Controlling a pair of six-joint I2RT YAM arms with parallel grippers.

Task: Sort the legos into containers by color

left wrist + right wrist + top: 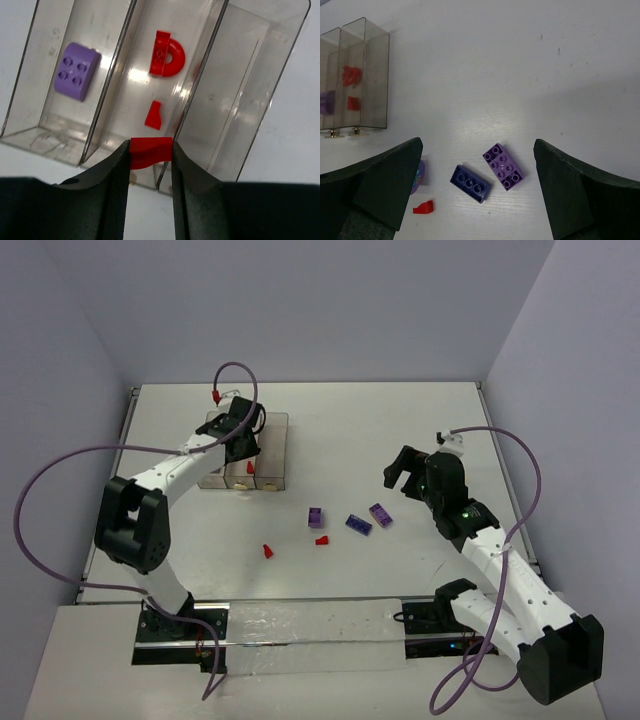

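My left gripper point(236, 428) hovers over the containers point(278, 455) and is shut on a red lego point(151, 151), held above the near end of the middle bin. In the left wrist view the left bin holds a purple brick point(76, 70). The middle bin point(125, 75) holds a red arch point(167, 54) and a red wedge point(154, 115). The right bin point(250, 90) shows no brick. My right gripper point(400, 472) is open and empty above a light purple brick point(503, 166) and a dark purple brick point(470, 183).
On the table lie a third purple brick point(316, 517) and two small red pieces point(322, 539) point(268, 551). The right wrist view shows one red wedge point(423, 207) and the containers point(365, 75) at far left. The table's right edge is close to the right arm.
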